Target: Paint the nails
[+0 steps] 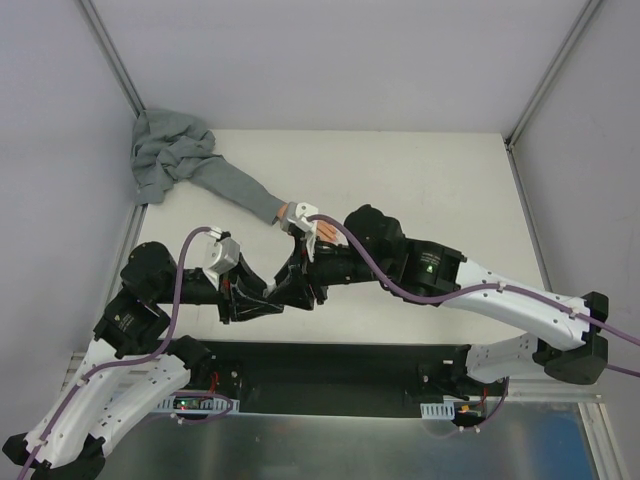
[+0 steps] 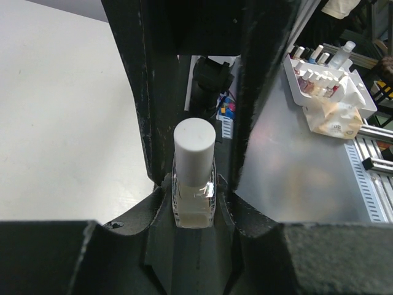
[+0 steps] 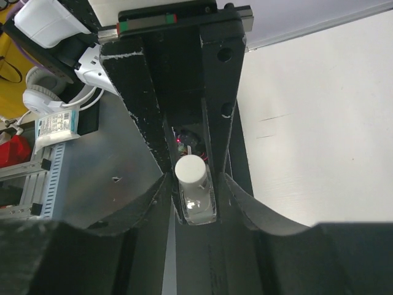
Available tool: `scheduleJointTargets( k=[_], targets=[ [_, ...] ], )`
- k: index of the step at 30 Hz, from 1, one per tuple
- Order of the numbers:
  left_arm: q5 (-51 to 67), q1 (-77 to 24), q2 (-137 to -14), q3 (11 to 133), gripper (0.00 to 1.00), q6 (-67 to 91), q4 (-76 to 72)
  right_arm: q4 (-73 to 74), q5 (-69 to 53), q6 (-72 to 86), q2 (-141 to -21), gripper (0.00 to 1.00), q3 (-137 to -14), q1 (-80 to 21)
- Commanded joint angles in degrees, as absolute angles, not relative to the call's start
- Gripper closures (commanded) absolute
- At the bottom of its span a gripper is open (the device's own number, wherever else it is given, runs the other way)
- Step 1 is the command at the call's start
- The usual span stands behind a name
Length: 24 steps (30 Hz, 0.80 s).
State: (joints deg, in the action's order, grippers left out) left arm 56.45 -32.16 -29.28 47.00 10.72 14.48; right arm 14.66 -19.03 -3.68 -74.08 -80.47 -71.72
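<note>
tabletop, white, fills the overhead view. across it the left arm and the right arm reach inward, and their wrists meet near the middle of the table. a grey fabric sleeve lies bunched at the far left corner and runs diagonally toward that meeting point. the peach-pink fake hand comes out of its end and lies partly under the right arm's wrist. its nails are too small to make out.

left gripper is clamped on the glass body of a small clear nail polish bottle, which stands upright with its white cap on. right gripper faces it from the other side. its fingers are parted on either side of the same bottle, with a gap showing beside the cap in the left wrist view. whether they touch the glass lower down i cannot tell.

off the table, a white tray of small polish bottles sits on a brushed metal surface.
</note>
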Motion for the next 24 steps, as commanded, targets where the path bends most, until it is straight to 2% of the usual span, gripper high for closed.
scheduleJointTargets(
  k=[1,11,13,17,20,21,23,24],
  targets=[
    [60.3,-31.9,-28.7,48.8,1.0,11.3,12.2,10.5,-20.7,-4.1,-74.0,0.64,-83.6,-71.5],
    [62.4,-32.0,-29.1,48.4,1.0,11.0,12.1,10.5,-23.3,-4.5,-74.4,0.69,-84.7,-71.1],
    [62.3,-31.9,-29.0,48.6,1.0,10.9,12.1,10.4,-24.7,-4.6,-74.9,0.76,-85.2,-71.1],
    [59.9,-31.9,-28.7,49.2,1.0,11.2,12.1,10.5,-26.2,-4.5,-75.3,0.97,-85.1,-71.2],
    [52.1,-32.0,-28.0,49.7,1.0,11.5,12.4,10.3,-25.0,-4.6,-74.7,0.99,-83.9,-71.5],
    [44.1,-32.0,-27.9,49.9,1.0,11.4,13.2,10.4,-23.7,-5.1,-74.4,0.99,-83.5,-71.9],
    [32.9,-32.0,-28.0,50.5,1.0,11.8,14.1,10.3,-11.2,-6.6,-72.6,1.0,-82.0,-75.7],
    [27.1,-32.0,-28.0,50.5,1.0,12.0,14.4,10.7,0.2,-9.9,-72.2,1.0,-81.0,-79.5]
  ],
)
